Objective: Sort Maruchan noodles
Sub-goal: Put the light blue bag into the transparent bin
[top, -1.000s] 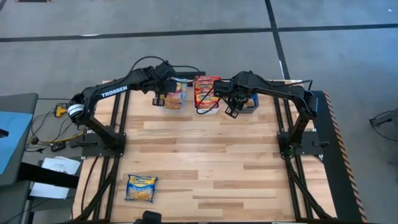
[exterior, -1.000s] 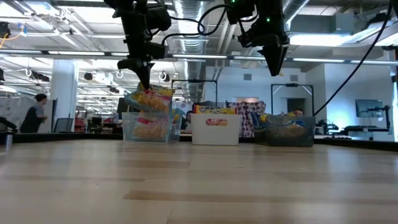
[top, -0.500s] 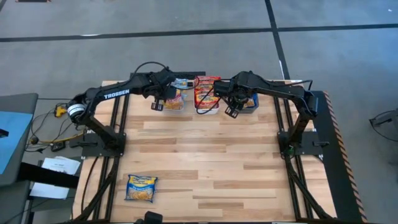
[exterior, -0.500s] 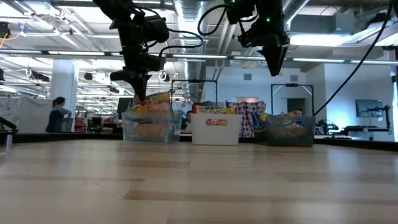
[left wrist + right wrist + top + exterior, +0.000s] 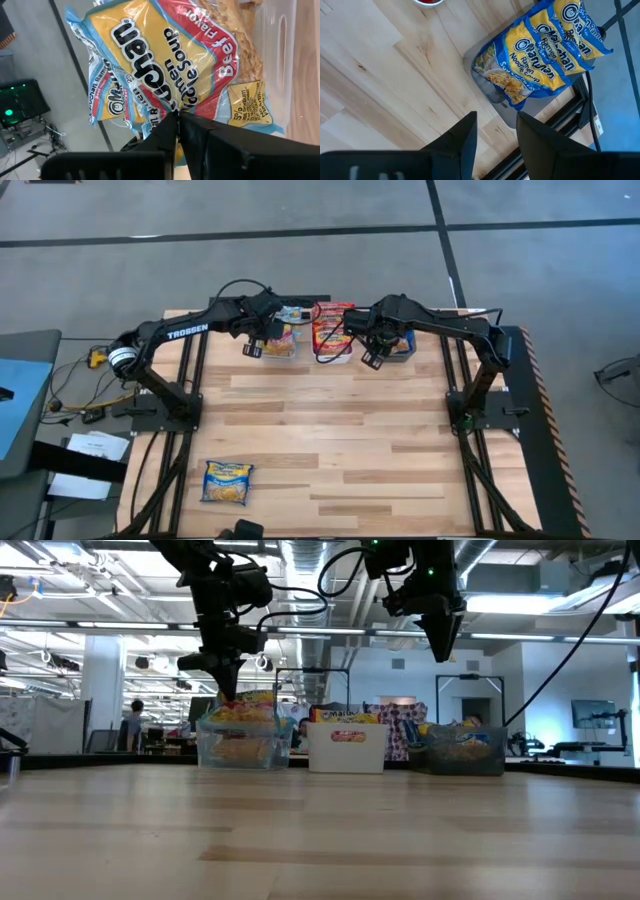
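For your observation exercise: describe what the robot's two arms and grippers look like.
Both arms are black, jointed and slim. The left arm bears white TROSSEN lettering and a pale band near its base. Black cables loop over each wrist. The left gripper and the right gripper each have two flat dark fingers.

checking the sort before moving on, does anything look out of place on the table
One yellow-and-blue crinkly plastic noodle packet lies alone at the near left of the wooden table, far from the three bins at the back, still unsorted.
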### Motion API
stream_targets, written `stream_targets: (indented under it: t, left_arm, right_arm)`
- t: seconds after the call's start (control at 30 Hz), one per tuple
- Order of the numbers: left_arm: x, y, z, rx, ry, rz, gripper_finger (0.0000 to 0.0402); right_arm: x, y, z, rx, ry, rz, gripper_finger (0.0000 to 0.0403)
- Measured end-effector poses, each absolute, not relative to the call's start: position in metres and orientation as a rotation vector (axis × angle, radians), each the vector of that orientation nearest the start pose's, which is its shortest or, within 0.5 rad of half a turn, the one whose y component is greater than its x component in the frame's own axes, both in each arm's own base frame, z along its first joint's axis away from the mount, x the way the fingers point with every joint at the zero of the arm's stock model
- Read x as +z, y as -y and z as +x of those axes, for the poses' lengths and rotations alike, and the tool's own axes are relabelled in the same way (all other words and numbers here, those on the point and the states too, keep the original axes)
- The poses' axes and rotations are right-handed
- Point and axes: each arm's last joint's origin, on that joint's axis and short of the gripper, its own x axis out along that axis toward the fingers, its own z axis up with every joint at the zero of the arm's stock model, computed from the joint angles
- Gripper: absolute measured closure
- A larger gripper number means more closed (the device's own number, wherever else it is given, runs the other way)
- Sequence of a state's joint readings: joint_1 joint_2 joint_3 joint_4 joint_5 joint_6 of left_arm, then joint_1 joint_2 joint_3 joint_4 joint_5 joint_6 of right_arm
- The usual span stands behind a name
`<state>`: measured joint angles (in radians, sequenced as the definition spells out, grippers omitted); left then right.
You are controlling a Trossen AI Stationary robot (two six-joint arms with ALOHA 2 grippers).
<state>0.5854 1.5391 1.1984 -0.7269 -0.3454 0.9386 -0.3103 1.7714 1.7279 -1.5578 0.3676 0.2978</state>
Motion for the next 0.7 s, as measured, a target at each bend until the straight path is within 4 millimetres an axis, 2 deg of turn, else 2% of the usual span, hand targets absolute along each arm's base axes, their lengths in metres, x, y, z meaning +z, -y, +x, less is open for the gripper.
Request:
stream_targets:
  t: [0.27,0.4,0.53,0.7]
  left_arm:
    - [0.259,-0.179,0.251,0.303,-1.377,0.605,0.0337]
    - [0.26,-0.181,0.25,0.444,-1.405,0.573,0.0312]
    - [0.263,-0.182,0.249,0.541,-1.446,0.601,0.0306]
    - [0.277,-0.182,0.254,0.533,-1.336,0.523,0.0309]
  right_arm:
    - [0.317,0.107,0.3,-0.776,-1.512,0.19,0.0243]
    - [0.317,0.108,0.302,-0.777,-1.494,0.192,0.0243]
    - [0.317,0.108,0.302,-0.777,-1.491,0.192,0.0243]
    - [0.317,0.108,0.302,-0.777,-1.491,0.192,0.0243]
